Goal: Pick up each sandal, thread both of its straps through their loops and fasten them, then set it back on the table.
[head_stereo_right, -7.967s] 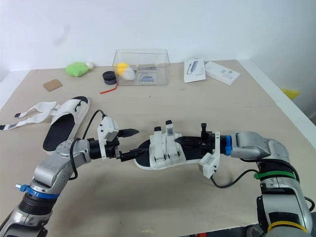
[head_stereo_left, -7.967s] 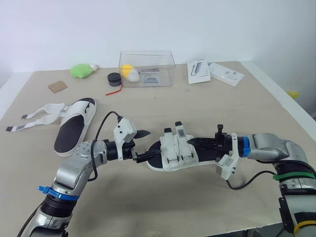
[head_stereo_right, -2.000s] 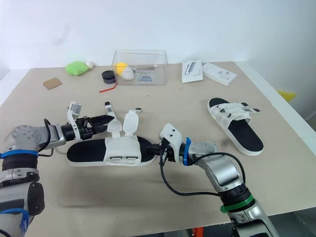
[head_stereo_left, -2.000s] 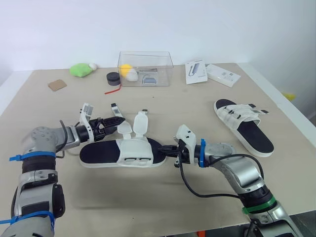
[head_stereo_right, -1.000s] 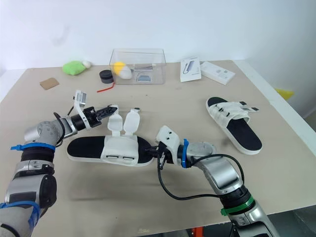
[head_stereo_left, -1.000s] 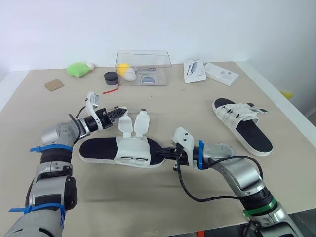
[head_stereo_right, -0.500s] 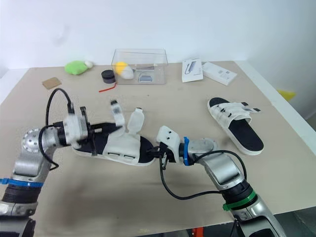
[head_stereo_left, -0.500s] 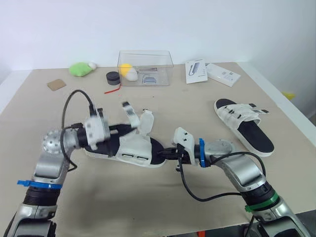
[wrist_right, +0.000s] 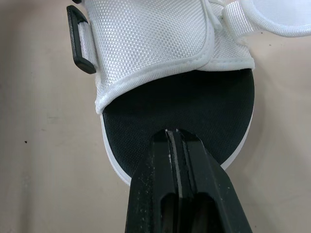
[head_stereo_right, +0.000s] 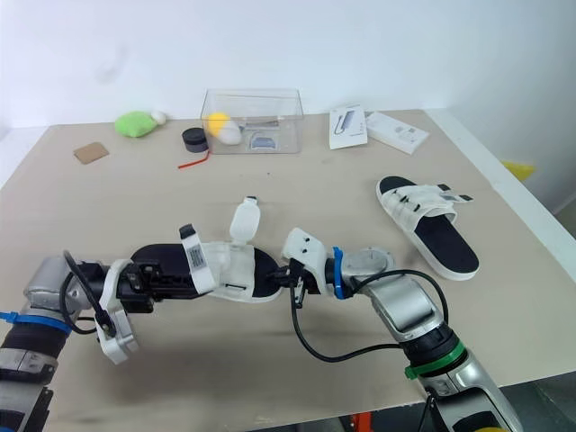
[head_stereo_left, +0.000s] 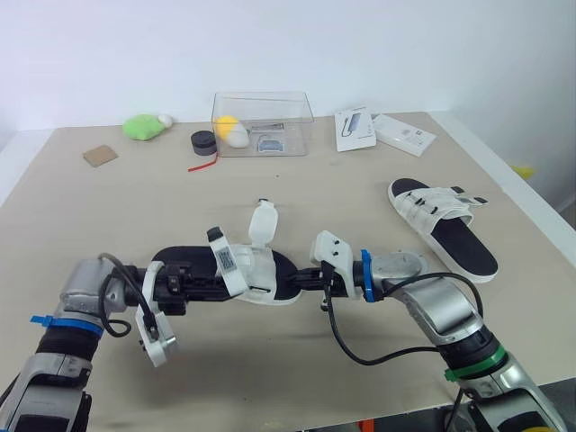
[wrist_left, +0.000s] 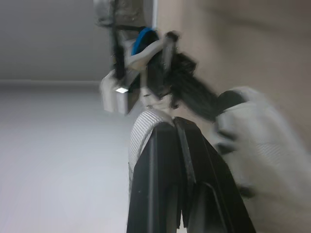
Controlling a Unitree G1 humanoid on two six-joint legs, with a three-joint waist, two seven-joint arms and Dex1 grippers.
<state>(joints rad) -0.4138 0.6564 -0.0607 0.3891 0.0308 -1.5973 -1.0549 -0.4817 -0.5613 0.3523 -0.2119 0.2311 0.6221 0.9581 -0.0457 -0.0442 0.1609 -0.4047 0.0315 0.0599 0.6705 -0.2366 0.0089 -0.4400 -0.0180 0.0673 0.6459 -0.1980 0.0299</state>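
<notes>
Tan table [head_stereo_left: 108,198], clear box [head_stereo_left: 263,124] top centre, fastened sandal [head_stereo_left: 443,229] at right, open sandal [head_stereo_left: 261,274] mid-frame, L gripper [head_stereo_left: 223,286] covering its sole, fingers together, R gripper [head_stereo_left: 304,280] fingers together w/ tips on toe end, free strap [head_stereo_left: 262,223] upright, black cable [head_stereo_left: 360,351] lower right.

Tally of what lay out

I counted two sandals [head_stereo_left: 261,265] [head_stereo_left: 445,225], two white cartons [head_stereo_left: 357,129] [head_stereo_left: 405,135], one clear box [head_stereo_left: 263,126], one green plush toy [head_stereo_left: 142,127], one black round tin [head_stereo_left: 203,141], one brown square [head_stereo_left: 101,156] and one red cord [head_stereo_left: 205,165]
</notes>
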